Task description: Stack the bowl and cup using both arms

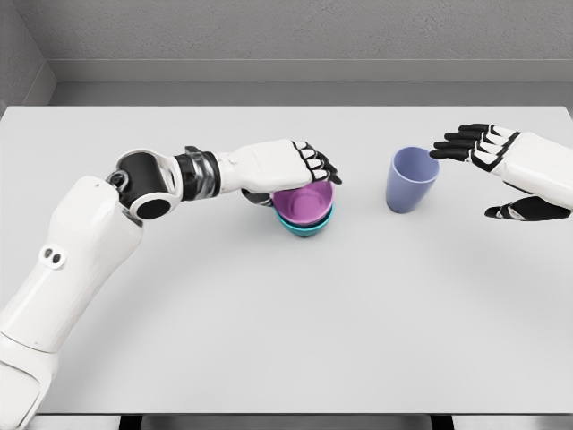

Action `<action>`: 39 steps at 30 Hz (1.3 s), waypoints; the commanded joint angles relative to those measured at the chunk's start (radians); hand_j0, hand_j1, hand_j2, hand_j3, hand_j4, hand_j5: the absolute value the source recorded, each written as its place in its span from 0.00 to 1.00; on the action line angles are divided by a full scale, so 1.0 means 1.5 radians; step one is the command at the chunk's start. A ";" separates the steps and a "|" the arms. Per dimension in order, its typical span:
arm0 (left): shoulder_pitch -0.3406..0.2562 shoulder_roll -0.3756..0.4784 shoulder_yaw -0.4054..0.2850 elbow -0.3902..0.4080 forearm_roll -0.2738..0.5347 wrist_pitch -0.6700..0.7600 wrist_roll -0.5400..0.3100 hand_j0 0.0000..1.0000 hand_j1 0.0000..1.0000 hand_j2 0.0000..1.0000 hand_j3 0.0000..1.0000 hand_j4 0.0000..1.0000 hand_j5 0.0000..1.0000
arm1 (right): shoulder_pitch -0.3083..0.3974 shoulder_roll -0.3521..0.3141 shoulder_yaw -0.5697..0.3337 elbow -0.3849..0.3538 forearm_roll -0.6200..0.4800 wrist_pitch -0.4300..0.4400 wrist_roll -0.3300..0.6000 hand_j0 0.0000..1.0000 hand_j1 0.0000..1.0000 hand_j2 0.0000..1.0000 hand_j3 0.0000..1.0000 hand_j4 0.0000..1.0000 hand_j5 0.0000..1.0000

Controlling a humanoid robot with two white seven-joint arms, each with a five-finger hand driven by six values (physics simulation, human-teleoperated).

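Two bowls stand nested near the middle of the table (269,340): one purple bowl (303,204) inside one teal bowl (306,228). One lavender cup (411,179) stands toward the right edge. Two hands show, the left hand (295,164) and the right hand (501,166).

On the table (269,340), the upper bowl (303,204) sits nested in the lower bowl (306,227), near the table's middle. The left hand (291,166) lies over the upper bowl's rear rim, touching it. The cup (411,179) stands upright right of the bowls, apart from them. The right hand (506,170) hovers just right of the cup, fingers spread.
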 commanded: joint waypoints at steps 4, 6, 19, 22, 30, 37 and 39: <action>0.000 0.001 0.001 -0.004 0.003 0.002 0.000 1.00 1.00 1.00 1.00 1.00 1.00 | 0.000 0.000 0.000 0.000 -0.005 0.001 0.000 1.00 1.00 1.00 1.00 1.00 1.00; -0.002 0.004 0.004 -0.009 0.008 0.002 0.001 1.00 1.00 1.00 1.00 1.00 1.00 | 0.001 0.000 0.001 0.000 -0.005 0.001 0.000 1.00 1.00 1.00 1.00 1.00 1.00; -0.009 0.330 0.030 -0.039 0.325 0.002 0.005 1.00 1.00 1.00 1.00 1.00 1.00 | -0.034 0.009 -0.076 0.002 -0.004 0.001 0.160 1.00 1.00 1.00 1.00 1.00 1.00; -0.007 0.380 0.030 -0.037 0.351 0.002 0.006 1.00 1.00 1.00 1.00 1.00 1.00 | -0.148 0.062 0.002 0.046 0.004 0.001 0.272 1.00 1.00 1.00 1.00 1.00 1.00; 0.010 0.390 0.029 -0.022 0.340 0.002 0.002 1.00 1.00 1.00 1.00 1.00 1.00 | -0.288 0.115 0.151 0.122 0.004 0.001 0.297 1.00 1.00 1.00 1.00 1.00 1.00; 0.012 0.393 0.029 -0.011 0.342 0.002 0.004 1.00 1.00 1.00 1.00 1.00 1.00 | -0.324 0.146 0.188 0.122 -0.001 0.100 0.301 1.00 1.00 1.00 1.00 1.00 1.00; 0.012 0.393 0.029 -0.011 0.342 0.002 0.004 1.00 1.00 1.00 1.00 1.00 1.00 | -0.330 0.150 0.195 0.122 0.000 0.114 0.301 1.00 1.00 1.00 1.00 1.00 1.00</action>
